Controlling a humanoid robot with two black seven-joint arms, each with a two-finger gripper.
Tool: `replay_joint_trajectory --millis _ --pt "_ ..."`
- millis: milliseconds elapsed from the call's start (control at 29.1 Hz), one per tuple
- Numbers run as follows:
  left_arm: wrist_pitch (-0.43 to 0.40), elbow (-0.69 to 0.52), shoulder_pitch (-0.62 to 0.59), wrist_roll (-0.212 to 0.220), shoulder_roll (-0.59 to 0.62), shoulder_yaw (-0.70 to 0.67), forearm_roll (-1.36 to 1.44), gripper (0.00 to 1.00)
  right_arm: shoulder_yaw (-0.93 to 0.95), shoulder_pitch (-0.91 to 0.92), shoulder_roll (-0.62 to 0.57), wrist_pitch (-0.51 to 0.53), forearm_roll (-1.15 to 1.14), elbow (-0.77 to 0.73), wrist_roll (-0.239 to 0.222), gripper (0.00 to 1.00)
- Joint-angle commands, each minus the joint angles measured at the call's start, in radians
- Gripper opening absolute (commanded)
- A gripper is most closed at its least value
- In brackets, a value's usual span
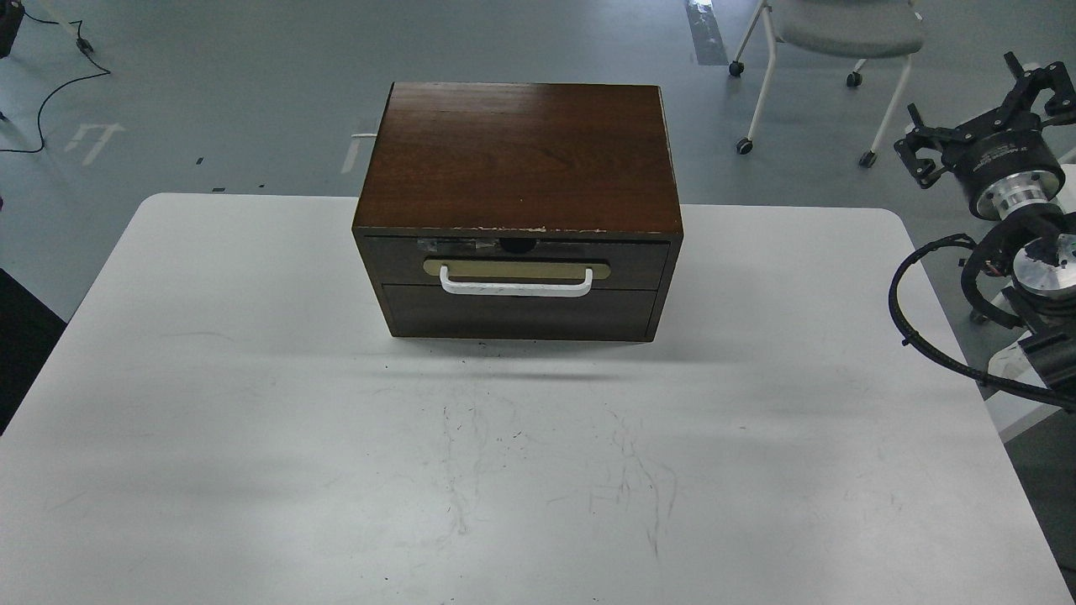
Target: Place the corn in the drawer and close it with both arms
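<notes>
Drawer [513, 262] position is the first thing to be read: the dark brown wooden drawer front with its white bar handle [514, 286] and brass-coloured plate sits flush in the dark wooden cabinet [517, 155] at the upper middle of the frame, so it appears shut. No bright yellow corn cob can be seen on the white tabletop [252, 420] or anywhere else in the frame; it may lie inside the cabinet or out of view, and this cannot be settled here. Only the right gripper [979, 118] is seen, raised at the upper right edge, well apart from the cabinet and off the table's side, its black claw fingers spread apart and holding nothing. The left arm is not in view. If the drawer is judged closed with the corn inside, little would be left to do beyond keeping both arms clear. If it must be opened, the white handle should be taken near its middle and drawn straight toward the lower edge of the frame, with the cabinet steadied so it is not dragged along the smooth table.
</notes>
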Motion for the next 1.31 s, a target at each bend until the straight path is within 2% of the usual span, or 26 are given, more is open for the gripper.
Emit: replay_joint_trajectory --millis 0,275,550,722,1168,1271 --pt "0.0 0.016 0.032 0.003 -0.015 -0.001 -0.052 0.97 0.024 -0.002 0.004 0.076 0.0 0.001 0.001 1.0" --pt "0.0 0.03 0.097 0.0 -0.059 -0.005 -0.075 0.97 0.071 -0.008 0.009 0.111 0.0 -0.008 0.0 1.0" --pt "0.0 0.028 0.144 0.0 -0.063 -0.007 -0.104 0.97 0.071 -0.013 0.102 0.111 0.0 -0.024 0.003 1.0" --pt "0.0 0.028 0.19 -0.003 -0.07 -0.004 -0.106 0.97 0.073 -0.013 0.105 0.111 0.0 -0.028 0.003 1.0" --pt "0.0 0.03 0.218 0.003 -0.081 0.005 -0.101 0.98 0.073 -0.038 0.105 0.111 0.0 -0.031 0.004 1.0" --pt "0.0 0.03 0.238 0.004 -0.082 0.007 -0.097 0.98 0.073 -0.05 0.114 0.111 0.0 -0.03 0.017 1.0"
